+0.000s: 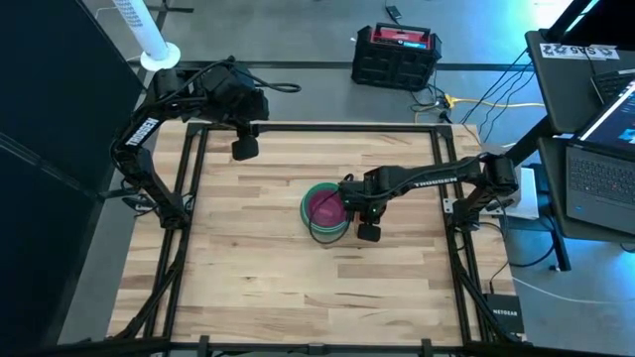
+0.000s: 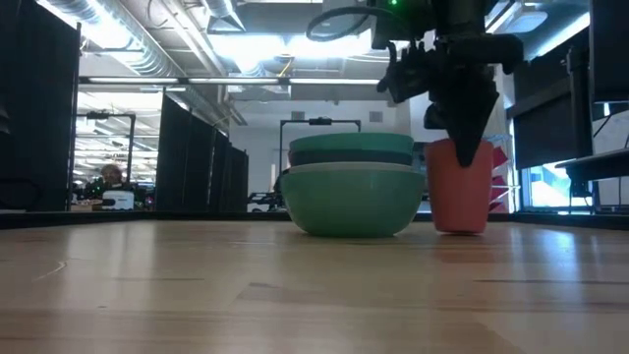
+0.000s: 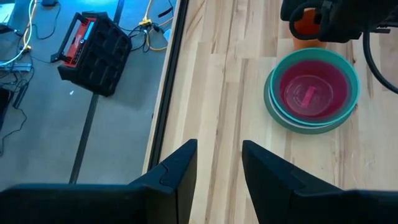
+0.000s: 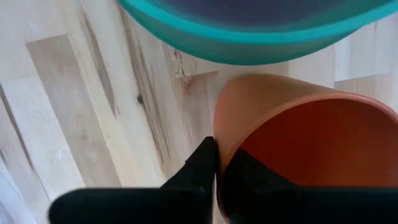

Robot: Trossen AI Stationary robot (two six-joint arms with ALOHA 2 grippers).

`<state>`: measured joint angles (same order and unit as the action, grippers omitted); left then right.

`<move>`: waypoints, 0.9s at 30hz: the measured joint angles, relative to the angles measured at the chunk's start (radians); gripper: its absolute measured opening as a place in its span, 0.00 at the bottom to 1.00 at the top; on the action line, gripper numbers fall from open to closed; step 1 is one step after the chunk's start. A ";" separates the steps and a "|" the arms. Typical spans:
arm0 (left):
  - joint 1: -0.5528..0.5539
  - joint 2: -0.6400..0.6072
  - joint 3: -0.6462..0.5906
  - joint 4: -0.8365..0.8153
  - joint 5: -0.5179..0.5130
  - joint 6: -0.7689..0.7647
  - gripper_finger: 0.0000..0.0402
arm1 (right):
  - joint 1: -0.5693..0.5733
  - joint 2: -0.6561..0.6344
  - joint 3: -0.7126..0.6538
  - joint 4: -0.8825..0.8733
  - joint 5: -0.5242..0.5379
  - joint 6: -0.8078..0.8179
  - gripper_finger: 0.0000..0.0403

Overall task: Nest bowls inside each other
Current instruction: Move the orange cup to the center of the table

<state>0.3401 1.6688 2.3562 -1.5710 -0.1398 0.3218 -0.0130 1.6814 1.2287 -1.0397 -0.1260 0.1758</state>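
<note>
A stack of nested bowls point(image 1: 325, 211) rests on its base at the table's middle. The outer bowl is sage green point(image 2: 351, 202), a dark teal one point(image 2: 349, 154) shows above it, and a magenta-pink bowl point(image 3: 309, 93) lies innermost. Just to the stack's right, an orange cup point(image 2: 459, 192) is upright. My right gripper point(image 2: 470, 147) is shut on it from above. My left gripper point(image 1: 245, 149) hangs open and high near the table's far left edge, holding nothing. My right gripper pinches the orange cup's wall at its rim point(image 4: 225, 146), one finger inside point(image 4: 249, 171) and one outside point(image 4: 202, 165). The fingers point down from above. The cup is upright, its base at table level; I cannot tell whether it rests on the wood.
A black and red case point(image 1: 397, 55) sits on the floor beyond the far edge. Laptops point(image 1: 603, 164) stand off the table's right side. Dark frame rails point(image 1: 189, 198) run along the left and right edges. Bare wood point(image 1: 298, 288) lies toward the near edge.
</note>
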 joint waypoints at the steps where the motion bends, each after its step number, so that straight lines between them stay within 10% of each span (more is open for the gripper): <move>1: 0.000 0.000 0.000 0.000 0.000 0.000 0.28 | 0.000 0.000 0.000 -0.001 -0.001 0.000 0.00; 27: 0.000 0.000 0.000 0.000 0.000 0.000 0.28 | 0.000 -0.047 0.003 -0.034 -0.019 0.012 0.24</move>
<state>0.3401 1.6688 2.3562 -1.5710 -0.1398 0.3218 -0.0126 1.6345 1.2314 -1.0742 -0.1446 0.1882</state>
